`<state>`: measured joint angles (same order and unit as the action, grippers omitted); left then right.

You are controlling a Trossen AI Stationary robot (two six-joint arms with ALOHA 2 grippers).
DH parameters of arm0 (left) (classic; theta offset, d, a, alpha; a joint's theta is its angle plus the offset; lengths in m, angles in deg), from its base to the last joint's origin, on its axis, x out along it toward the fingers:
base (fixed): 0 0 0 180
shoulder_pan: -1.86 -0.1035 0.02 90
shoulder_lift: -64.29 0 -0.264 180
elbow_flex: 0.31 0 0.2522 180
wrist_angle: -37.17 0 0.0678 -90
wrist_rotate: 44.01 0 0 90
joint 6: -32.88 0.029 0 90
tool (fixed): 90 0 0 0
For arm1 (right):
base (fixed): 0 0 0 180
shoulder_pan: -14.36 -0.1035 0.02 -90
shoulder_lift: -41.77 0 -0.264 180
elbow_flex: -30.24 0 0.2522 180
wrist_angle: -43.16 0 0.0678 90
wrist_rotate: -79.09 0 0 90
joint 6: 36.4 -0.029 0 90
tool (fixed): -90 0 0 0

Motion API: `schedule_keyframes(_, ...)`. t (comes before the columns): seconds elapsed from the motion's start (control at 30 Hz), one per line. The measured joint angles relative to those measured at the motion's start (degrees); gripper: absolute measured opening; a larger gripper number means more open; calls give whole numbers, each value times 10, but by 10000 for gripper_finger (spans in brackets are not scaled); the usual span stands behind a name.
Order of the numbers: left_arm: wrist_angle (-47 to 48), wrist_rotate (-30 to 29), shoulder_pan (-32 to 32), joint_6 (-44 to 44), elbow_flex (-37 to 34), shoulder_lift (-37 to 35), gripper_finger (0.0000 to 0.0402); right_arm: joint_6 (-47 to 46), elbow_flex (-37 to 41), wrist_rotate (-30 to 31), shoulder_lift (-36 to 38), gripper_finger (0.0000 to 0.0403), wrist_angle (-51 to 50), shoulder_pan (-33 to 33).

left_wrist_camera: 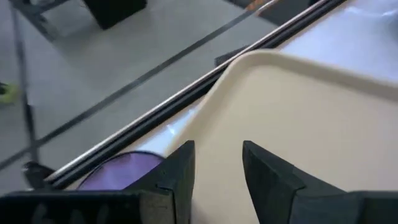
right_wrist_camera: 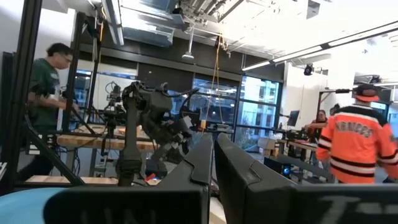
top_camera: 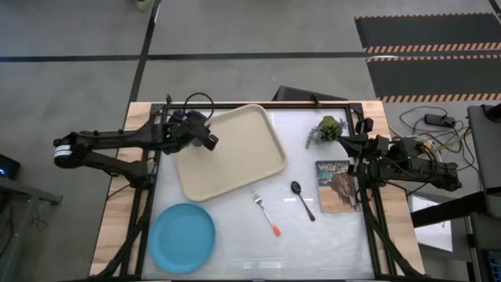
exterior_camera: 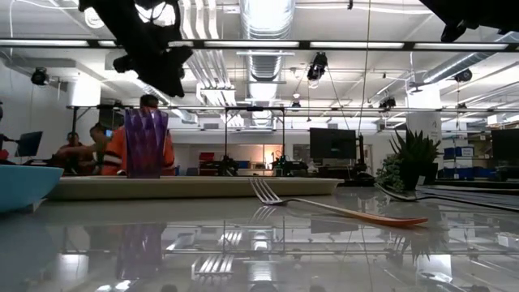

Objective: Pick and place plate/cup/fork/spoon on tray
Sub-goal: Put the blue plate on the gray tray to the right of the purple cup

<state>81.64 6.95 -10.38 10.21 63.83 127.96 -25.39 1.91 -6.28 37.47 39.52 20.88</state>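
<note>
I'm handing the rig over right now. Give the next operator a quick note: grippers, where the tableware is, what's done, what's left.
Left gripper: open, empty, above the far-left corner of the large cream rectangular plastic tray.
Right gripper: shut, empty, parked at the table's right edge.
Done: the translucent purple ribbed cup stands upright at that corner of the tray.
Left: the round light-blue plate lies at the near left of the table, the orange-handled fork and the dark spoon just off the tray's near side, none on it.
</note>
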Motion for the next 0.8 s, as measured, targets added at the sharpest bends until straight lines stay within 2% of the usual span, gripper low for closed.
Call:
schedule_keyframes(0.27, -1, 10, 62, -9, 58, 0, 116, 18, 0, 0, 0, 9, 31, 0)
schedule_keyframes(0.5, -1, 32, 168, -46, 124, 15, 116, 37, -8, 0, 0, 9, 44, 0)
schedule_keyframes(0.6, -5, 93, 223, -81, 146, 31, 116, 41, -13, 0, 0, 9, 44, 0)
schedule_keyframes(0.7, -3, 196, 276, -134, 152, 53, 116, 41, -19, -1, 0, 9, 43, 0)
schedule_keyframes(0.8, 5, 291, 328, -227, 149, 85, 116, 40, -23, -1, 0, 9, 43, 0)
